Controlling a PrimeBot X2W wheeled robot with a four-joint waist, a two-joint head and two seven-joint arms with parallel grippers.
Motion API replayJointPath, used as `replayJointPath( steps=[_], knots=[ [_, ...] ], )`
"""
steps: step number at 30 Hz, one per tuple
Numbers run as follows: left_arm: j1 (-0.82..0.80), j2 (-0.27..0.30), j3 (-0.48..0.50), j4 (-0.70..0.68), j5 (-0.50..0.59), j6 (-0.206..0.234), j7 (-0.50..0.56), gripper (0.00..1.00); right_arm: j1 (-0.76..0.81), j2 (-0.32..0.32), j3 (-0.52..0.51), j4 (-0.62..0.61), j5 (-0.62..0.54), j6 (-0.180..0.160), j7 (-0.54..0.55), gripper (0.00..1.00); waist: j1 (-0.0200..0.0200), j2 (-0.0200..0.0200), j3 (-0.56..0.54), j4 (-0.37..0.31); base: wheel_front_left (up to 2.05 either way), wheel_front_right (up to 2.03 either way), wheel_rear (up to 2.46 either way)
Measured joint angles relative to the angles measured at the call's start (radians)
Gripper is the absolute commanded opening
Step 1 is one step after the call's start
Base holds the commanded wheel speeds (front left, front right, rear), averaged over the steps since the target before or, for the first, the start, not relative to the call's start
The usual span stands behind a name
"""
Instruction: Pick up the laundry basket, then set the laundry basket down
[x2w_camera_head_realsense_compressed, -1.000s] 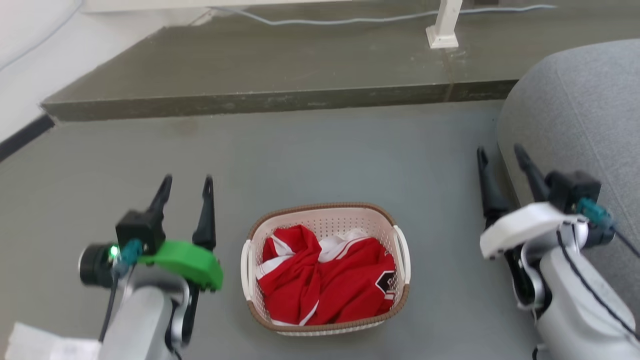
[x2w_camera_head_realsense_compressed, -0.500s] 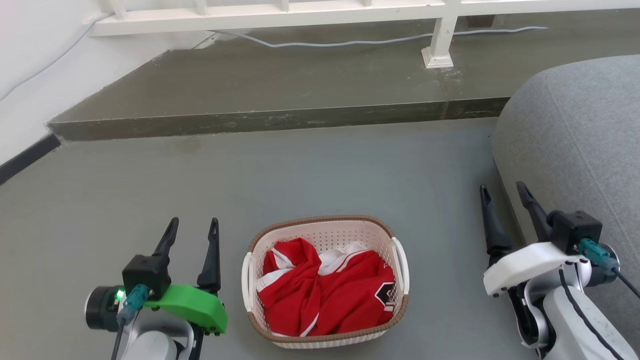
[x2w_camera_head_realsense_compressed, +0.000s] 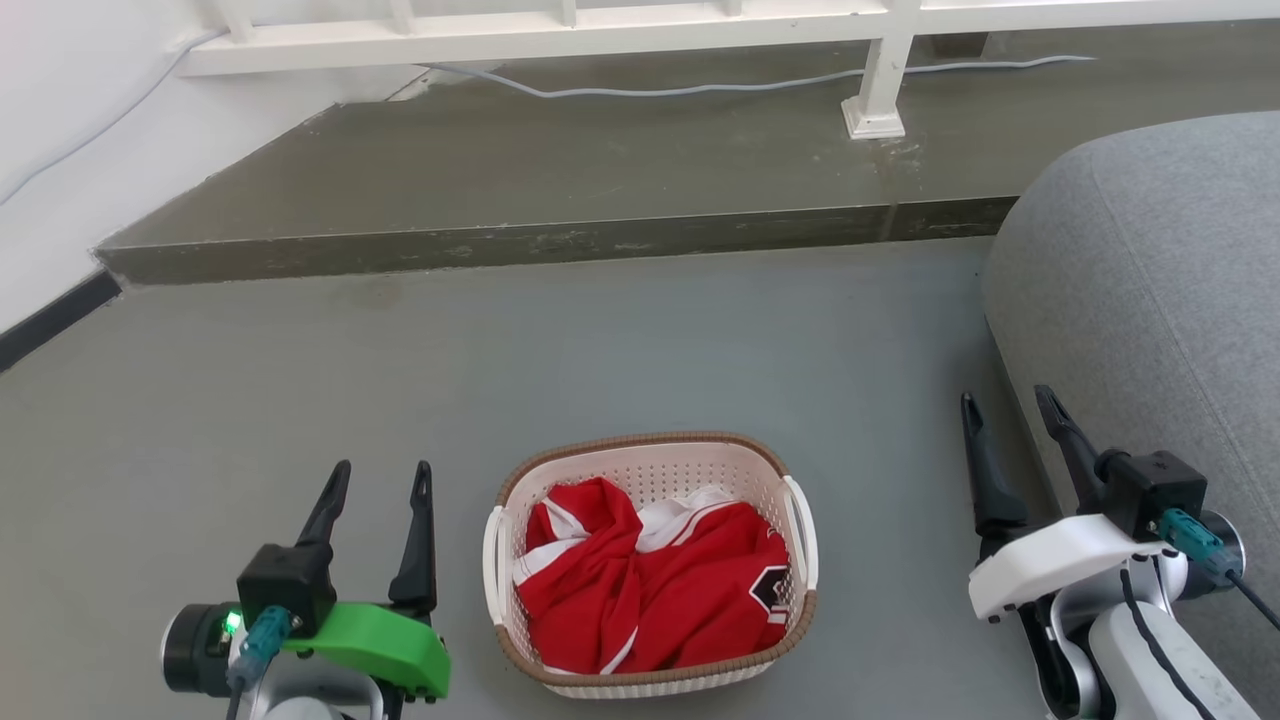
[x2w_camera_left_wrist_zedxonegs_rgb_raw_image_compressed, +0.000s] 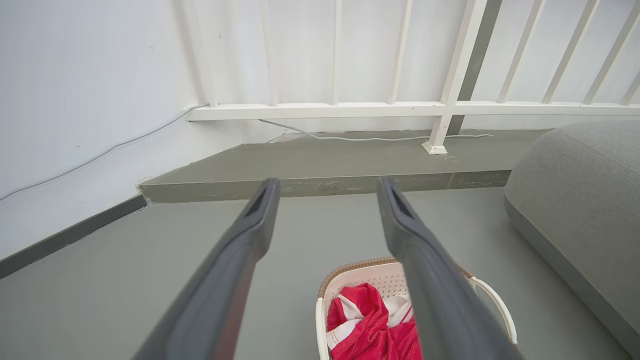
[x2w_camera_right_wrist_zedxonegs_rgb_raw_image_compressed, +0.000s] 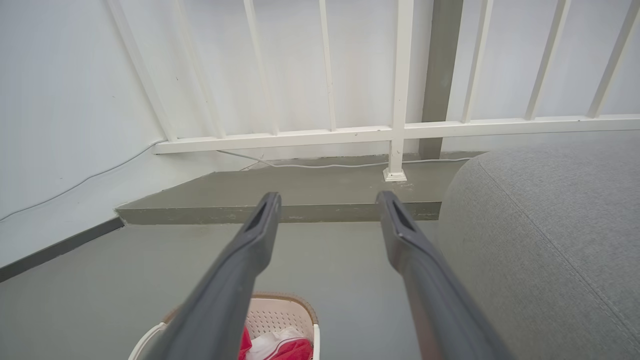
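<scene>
Laundry, a crumpled red-and-white garment (x2w_camera_head_realsense_compressed: 650, 585), lies heaped in the laundry basket (x2w_camera_head_realsense_compressed: 645, 439). The basket stands upright on the grey floor (x2w_camera_head_realsense_compressed: 600, 340) in the lower middle of the head view, with one white side handle turned toward each arm. The left gripper (x2w_camera_head_realsense_compressed: 383, 470) is near the basket's left handle but not touching it, its two dark fingers spread with nothing between them. The right gripper (x2w_camera_head_realsense_compressed: 1005, 396) is well apart from the basket on the other side, close beside the grey sofa (x2w_camera_head_realsense_compressed: 1150, 300), and its fingers are likewise spread and empty. In the left wrist view the basket shows at the bottom edge, partly behind one finger; in the right wrist view its corner shows at the bottom edge. Beyond the basket runs a raised step (x2w_camera_head_realsense_compressed: 560, 170) carrying a white railing (x2w_camera_head_realsense_compressed: 880, 60) and a pale cable (x2w_camera_head_realsense_compressed: 700, 88).
</scene>
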Motion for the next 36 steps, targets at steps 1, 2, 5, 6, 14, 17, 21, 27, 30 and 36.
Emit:
replayJointPath(
  steps=[1,2,5,6,14,17,21,27,30,36],
  knots=[
    [0.007,0.0,0.001,-0.004,0.008,0.0,0.0,1.0,0.003,0.0,-0.002,-0.002,-0.001,0.0,0.0,1.0,0.0,0.0,0.001,0.0,0.0,0.0,0.0],
    [0.011,0.0,0.001,-0.006,0.011,0.0,0.002,1.0,0.006,0.0,-0.003,-0.005,-0.005,0.0,0.0,1.0,0.0,0.0,0.001,0.0,0.0,0.0,0.0],
    [0.018,-0.001,0.008,-0.019,0.018,0.0,0.005,1.0,0.018,0.001,-0.008,-0.012,-0.009,0.0,0.0,1.0,0.0,0.0,0.003,-0.001,0.0,0.0,0.0],
    [0.021,-0.002,0.012,-0.021,0.02,0.0,0.006,1.0,0.019,0.001,-0.009,-0.013,-0.01,0.0,0.0,1.0,0.0,0.0,0.003,-0.001,0.0,0.0,0.0],
    [0.036,-0.008,0.025,-0.012,0.033,0.007,0.015,0.0,0.033,0.015,-0.011,-0.005,-0.011,0.0,0.001,0.0,0.0,0.0,0.006,-0.002,0.0,0.0,0.0],
    [0.049,-0.013,0.022,0.01,0.03,0.007,0.015,0.0,0.058,0.027,-0.008,0.014,-0.007,0.001,0.002,0.0,0.0,0.0,0.006,-0.002,0.0,0.0,0.0],
    [0.053,-0.017,0.024,0.008,0.003,-0.002,0.015,0.0,0.062,0.033,-0.011,0.013,0.019,0.01,0.002,0.0,0.0,0.0,0.005,-0.001,0.0,0.0,0.0],
    [0.067,-0.026,0.031,0.003,-0.07,-0.012,0.023,0.0,0.063,0.039,-0.02,0.008,0.096,0.02,0.01,0.0,0.0,0.0,0.001,0.003,0.0,0.0,0.0],
    [0.067,-0.028,0.04,-0.001,-0.124,-0.017,0.033,0.0,0.063,0.04,-0.028,0.006,0.145,0.028,0.016,0.0,0.0,0.0,-0.001,0.004,0.0,0.0,0.0],
    [0.067,-0.031,0.068,-0.002,-0.213,-0.031,0.055,0.0,0.062,0.047,-0.057,0.005,0.242,0.04,0.041,0.0,0.0,0.0,-0.004,0.007,0.0,0.0,0.0]
  ],
)
